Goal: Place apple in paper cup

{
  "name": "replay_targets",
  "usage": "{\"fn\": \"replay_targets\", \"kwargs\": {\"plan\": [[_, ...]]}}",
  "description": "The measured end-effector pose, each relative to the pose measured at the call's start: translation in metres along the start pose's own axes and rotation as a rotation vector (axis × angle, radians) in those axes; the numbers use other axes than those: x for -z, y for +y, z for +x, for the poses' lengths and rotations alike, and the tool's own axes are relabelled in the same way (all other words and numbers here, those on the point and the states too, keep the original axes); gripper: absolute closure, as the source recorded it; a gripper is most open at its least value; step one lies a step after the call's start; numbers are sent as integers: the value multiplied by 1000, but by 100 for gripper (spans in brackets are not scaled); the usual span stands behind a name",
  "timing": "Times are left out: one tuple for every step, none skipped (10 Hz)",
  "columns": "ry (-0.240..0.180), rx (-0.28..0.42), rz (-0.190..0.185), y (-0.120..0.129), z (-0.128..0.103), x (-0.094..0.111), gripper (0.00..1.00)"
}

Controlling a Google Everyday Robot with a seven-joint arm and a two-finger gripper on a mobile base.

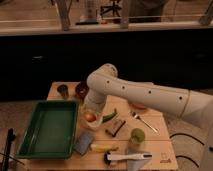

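Observation:
The apple (90,117) is small, round and red-orange. It sits in the mouth of the short white paper cup (85,124) on the wooden table, just right of the green tray. My gripper (93,109) hangs at the end of the white arm directly above the apple, clear of it. The wrist hides most of the gripper and the cup's far rim.
A green tray (47,129) lies at the left. A small dark cup (62,90) and a dark bowl (81,90) stand behind. A green vegetable (110,116), brown block (116,127), fork (144,122), light green cup (137,136), banana (102,147) and brush (127,157) lie to the right and in front.

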Motion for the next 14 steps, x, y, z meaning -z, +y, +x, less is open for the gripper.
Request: {"fn": "replay_targets", "kwargs": {"plan": [[0, -2, -1, 0, 0, 0, 20], [1, -5, -3, 0, 0, 1, 20], [1, -6, -4, 0, 0, 2, 20], [0, -6, -7, -1, 0, 3, 20], [1, -8, -10, 0, 0, 4, 20], [1, -10, -10, 0, 0, 5, 20], [2, -11, -13, 0, 0, 7, 20], [0, -11, -15, 0, -1, 8, 20], [0, -12, -17, 0, -1, 10, 20], [1, -14, -16, 0, 0, 12, 20], [3, -13, -18, -1, 0, 14, 20], [6, -12, -19, -1, 1, 16, 20], [10, -11, -20, -2, 1, 19, 20], [13, -9, -20, -3, 2, 22, 20]]}}
